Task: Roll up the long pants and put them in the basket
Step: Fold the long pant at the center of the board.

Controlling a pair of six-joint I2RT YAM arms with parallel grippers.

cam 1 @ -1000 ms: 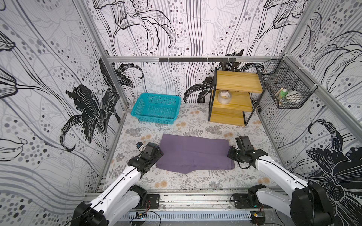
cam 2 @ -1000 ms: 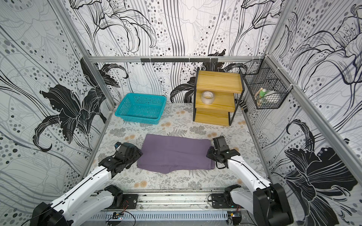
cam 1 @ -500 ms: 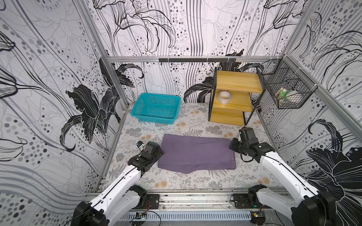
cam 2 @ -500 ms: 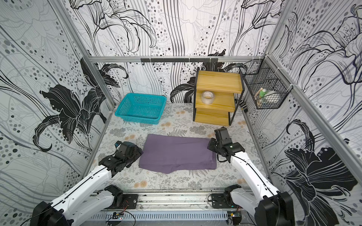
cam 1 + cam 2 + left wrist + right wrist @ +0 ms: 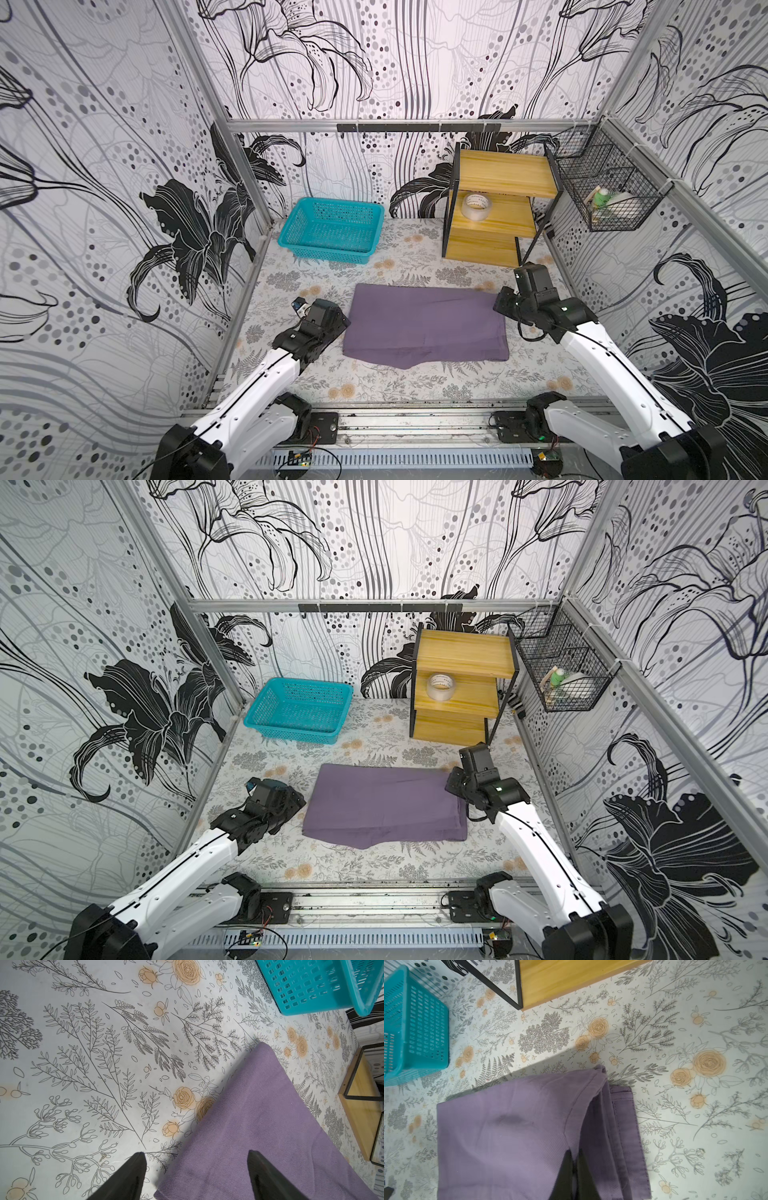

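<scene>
Purple fabric, the long pants, is lying folded flat on the desk between both arms. No roll is showing yet, so I am judging the rolling as barely begun. I am reading the right tool as clenched on the top layer's edge, while the left tool is hanging released astride the opposite end.

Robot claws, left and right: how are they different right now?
The left gripper is open; the right gripper is shut. The left gripper hangs over one end of the long pants, holding nothing; the right gripper pinches a lifted layer at the opposite end. Both have black fingers.
</scene>
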